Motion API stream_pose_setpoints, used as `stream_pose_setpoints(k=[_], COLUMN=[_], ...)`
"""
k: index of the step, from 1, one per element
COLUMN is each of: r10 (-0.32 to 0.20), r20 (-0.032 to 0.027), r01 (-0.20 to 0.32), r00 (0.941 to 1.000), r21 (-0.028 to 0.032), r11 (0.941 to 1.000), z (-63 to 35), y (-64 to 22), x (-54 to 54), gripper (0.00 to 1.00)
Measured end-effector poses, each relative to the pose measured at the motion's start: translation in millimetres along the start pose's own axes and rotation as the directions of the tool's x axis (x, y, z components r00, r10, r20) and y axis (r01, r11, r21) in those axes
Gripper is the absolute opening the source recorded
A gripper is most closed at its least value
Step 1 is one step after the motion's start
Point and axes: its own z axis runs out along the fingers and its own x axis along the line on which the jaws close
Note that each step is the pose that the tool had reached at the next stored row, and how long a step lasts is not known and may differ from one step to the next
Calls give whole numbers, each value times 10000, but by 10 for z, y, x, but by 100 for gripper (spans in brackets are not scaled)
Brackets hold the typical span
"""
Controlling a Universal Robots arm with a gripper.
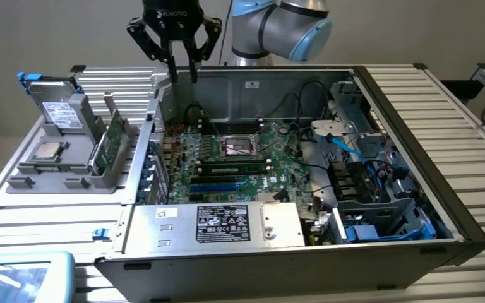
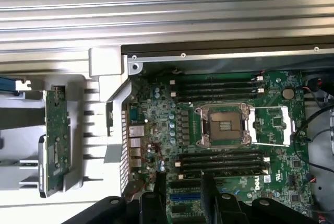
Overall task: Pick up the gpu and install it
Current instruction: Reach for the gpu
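In the exterior view, the gray holder (image 1: 48, 180) stands on the counter (image 1: 444, 107) at about nine o'clock from the open computer case (image 1: 268, 271); in it the silver drive (image 1: 57, 108) with blue clips stands at the far end, a processor chip (image 1: 47, 150) lies flat in the middle, and the gpu (image 1: 109, 140) stands on its edge on the side nearest the case, with its silver bracket pointing up; it is not yet picked up.

I judge that the first danger is here: the card seems to lean a little and sits close to the holder wall and to the case side, so a grasp that is off centre could press on the cooler, pull the card crooked or knock the holder. The second danger is inside the case: the motherboard (image 1: 225, 158) has an uncovered processor socket (image 1: 240, 146), and black cables (image 1: 310, 170) and a blue cable (image 1: 343, 142) lie toward three o'clock; a card carried low could catch them, and a card not in line with the blue slots (image 1: 217, 187) at six o'clock of the board could bend its contacts.

The end effector (image 1: 184, 77) hangs above the rear wall (image 1: 251, 88) of the case, at about eleven o'clock of the opening, well apart from the gpu, which is at about seven o'clock from it; its fingers (image 2: 159, 185) are about half open, nothing is between them and they touch nothing; under them lies the motherboard.
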Motion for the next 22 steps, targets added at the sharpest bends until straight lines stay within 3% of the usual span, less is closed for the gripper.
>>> stream_pose_setpoints(k=[6,22], r10=[-1,-205], r20=[-1,-11], r01=[1,205], r00=[10000,9998], r21=[1,-3], r11=[10000,9998], z=[27,71], y=[67,24], x=[277,870], gripper=[40,40])
